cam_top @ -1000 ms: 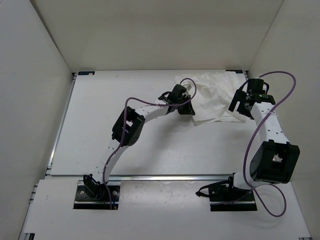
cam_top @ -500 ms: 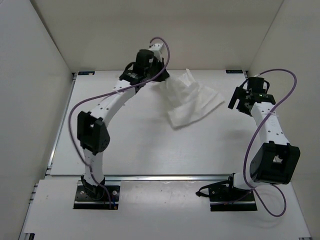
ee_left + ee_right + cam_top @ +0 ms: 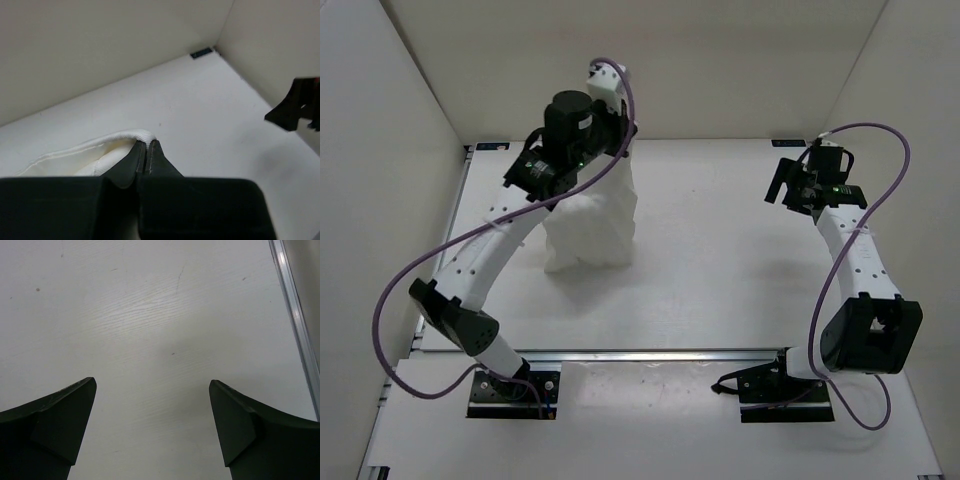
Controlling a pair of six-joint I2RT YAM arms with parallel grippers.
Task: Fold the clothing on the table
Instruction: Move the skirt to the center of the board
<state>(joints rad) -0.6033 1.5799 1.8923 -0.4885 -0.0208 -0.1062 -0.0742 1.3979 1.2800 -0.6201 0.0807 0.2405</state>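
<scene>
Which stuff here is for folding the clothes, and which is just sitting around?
For the job:
- the clothing, hanging from the shut left fingers
- the right fingers, open and holding nothing
- the table

Just there:
- the white walls
- the metal rail along the table's near edge
- the black corner bracket

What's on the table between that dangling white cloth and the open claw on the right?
Nothing: only bare table separates the clothing from the right gripper, seen in the top view.
</scene>
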